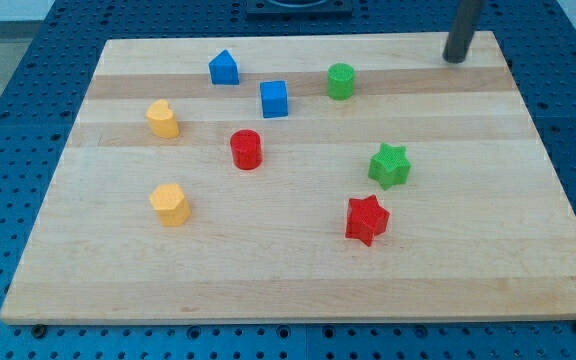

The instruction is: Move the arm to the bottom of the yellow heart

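**A:** Where's the yellow heart (163, 118)?

**B:** Up-left of the red cylinder (246, 149). My tip (454, 60) sits far up-right of that cylinder. There's no pincer, only a bare rod.

**A:** Risks?

**B:** A straight run may clip the red cylinder, or I could settle under the other yellow block (170, 204), down-left of it.

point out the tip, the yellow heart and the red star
tip (455, 59), camera view, rod's lower end
yellow heart (162, 118), camera view, middle of block
red star (366, 218), camera view, centre of star

Wooden board (298, 270) on blue perforated table (8, 90).
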Motion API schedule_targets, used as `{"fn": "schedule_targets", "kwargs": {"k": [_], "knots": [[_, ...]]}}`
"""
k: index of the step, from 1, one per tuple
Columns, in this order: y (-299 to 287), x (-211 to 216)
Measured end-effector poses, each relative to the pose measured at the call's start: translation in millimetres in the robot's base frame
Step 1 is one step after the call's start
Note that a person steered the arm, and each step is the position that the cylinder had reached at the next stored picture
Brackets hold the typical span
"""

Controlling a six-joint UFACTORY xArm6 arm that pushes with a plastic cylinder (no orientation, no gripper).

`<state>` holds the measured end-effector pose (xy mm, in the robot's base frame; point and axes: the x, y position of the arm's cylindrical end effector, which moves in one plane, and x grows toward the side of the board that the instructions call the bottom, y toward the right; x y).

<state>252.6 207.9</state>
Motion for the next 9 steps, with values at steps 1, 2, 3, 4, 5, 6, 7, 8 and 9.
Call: {"fn": "schedule_targets", "kwargs": {"k": [1, 2, 3, 4, 5, 6, 7, 8, 9], "knots": [[-15, 5], [-16, 22], [-29, 41], [-55, 42], [-76, 56], [-83, 87], [-83, 87], [-86, 87], [-90, 87]]}}
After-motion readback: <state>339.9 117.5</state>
